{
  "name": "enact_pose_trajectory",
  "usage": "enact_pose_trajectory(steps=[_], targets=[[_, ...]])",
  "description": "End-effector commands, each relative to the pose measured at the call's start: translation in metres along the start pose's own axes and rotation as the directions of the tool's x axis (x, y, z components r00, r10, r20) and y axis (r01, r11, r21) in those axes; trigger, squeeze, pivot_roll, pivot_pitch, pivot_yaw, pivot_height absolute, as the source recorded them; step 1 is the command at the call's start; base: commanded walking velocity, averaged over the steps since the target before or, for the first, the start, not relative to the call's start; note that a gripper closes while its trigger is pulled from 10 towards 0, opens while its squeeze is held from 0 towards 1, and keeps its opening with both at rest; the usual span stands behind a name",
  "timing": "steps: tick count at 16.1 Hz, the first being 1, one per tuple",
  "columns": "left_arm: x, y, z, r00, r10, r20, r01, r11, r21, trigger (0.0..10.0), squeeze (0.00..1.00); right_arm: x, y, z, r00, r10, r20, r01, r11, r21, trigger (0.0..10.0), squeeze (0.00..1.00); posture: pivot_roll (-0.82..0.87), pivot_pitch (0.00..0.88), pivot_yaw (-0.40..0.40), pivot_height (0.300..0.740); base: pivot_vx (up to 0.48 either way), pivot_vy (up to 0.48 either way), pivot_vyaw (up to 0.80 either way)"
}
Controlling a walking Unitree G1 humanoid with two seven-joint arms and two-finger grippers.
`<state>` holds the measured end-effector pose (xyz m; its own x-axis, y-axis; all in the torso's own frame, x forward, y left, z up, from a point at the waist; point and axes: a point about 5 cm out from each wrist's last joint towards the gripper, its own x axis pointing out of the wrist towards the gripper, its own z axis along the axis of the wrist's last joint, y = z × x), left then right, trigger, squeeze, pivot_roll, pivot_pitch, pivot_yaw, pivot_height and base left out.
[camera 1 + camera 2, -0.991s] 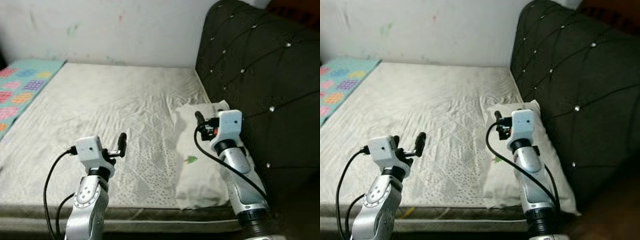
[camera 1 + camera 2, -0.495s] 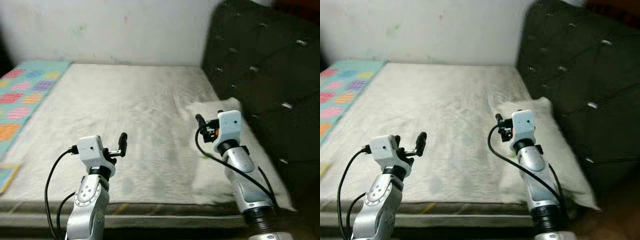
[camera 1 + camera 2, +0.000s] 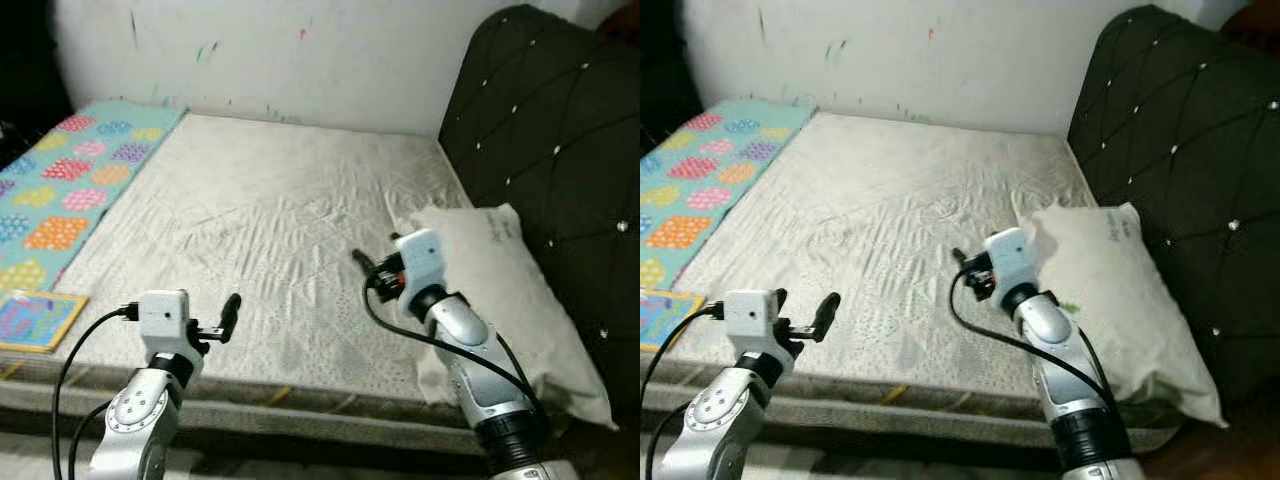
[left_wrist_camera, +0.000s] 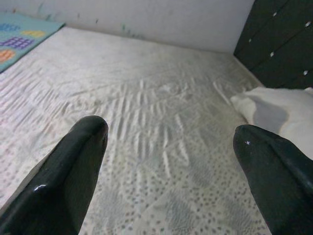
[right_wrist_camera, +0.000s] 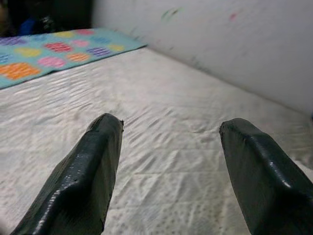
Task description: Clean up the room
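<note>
Both arms are hanging out over the near edge of the bed (image 3: 250,210), and neither one is carrying anything. The left claw (image 3: 229,312) is hovering well above the front strip of the mattress, near its edge, and in the left wrist view its two black fingers (image 4: 68,181) are standing wide apart with only wrinkled cream sheet between them. The right claw (image 3: 362,266) is reaching a little further in, over the middle of the sheet, just beside the pillow (image 3: 505,290); in the right wrist view its fingers (image 5: 88,181) are likewise spread, gripping nothing.

The pillow, white with small print on it, is lying flat along the right side of the bed, its far end up against the dark tufted headboard (image 3: 555,130) and its near corner drooping over the mattress edge. The right forearm is crossing in front of its inner side.

Over on the left, a turquoise blanket (image 3: 75,170) with bright patchwork squares is lying along the left side of the bed, running back to the wall. In front of it, at the near left corner, a flat colourful book or board (image 3: 35,320) is resting; what it is exactly, I cannot tell. The white wall (image 3: 300,50) behind is carrying a few small paint marks.
</note>
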<state>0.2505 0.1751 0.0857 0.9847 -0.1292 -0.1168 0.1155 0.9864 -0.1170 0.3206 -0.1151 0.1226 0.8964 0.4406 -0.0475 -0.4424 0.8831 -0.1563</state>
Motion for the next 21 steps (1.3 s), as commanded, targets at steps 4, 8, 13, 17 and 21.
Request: enact_pose_trajectory(steps=[4,8,13,17,21], targets=[[-0.008,-0.001,0.009,0.978,0.183,0.104,-0.177,0.982,-0.064,10.0,0.0,0.003,0.008,0.011,0.996,0.007,0.092,-0.004,0.999,-0.038,10.0,0.0,-0.02,0.0,-0.168,0.74,0.0,0.0,0.0],[-0.013,0.003,0.01,0.949,0.287,0.132,-0.273,0.955,-0.112,10.0,0.0,0.003,0.01,0.001,0.998,0.022,0.05,-0.02,1.0,-0.024,10.0,0.0,0.01,0.0,-0.218,0.74,0.0,0.0,0.0],[0.007,-0.005,0.012,0.977,0.18,0.118,-0.173,0.983,-0.064,10.0,0.0,0.004,0.007,0.006,0.991,-0.1,0.094,0.099,0.995,0.011,10.0,0.0,-0.07,0.0,-0.07,0.74,0.0,0.0,0.0],[0.032,-0.024,0.016,0.993,0.041,0.108,-0.04,0.999,-0.02,10.0,0.0,-0.015,-0.004,-0.002,0.962,-0.253,0.1,0.251,0.967,0.04,10.0,0.0,-0.14,0.0,0.055,0.74,0.0,0.0,0.0],[0.045,-0.03,0.01,0.998,0.003,0.069,-0.001,0.999,-0.036,10.0,0.0,-0.019,-0.007,-0.005,0.941,-0.326,0.089,0.323,0.945,0.05,10.0,0.0,-0.19,0.0,0.108,0.74,0.0,0.0,0.0]])
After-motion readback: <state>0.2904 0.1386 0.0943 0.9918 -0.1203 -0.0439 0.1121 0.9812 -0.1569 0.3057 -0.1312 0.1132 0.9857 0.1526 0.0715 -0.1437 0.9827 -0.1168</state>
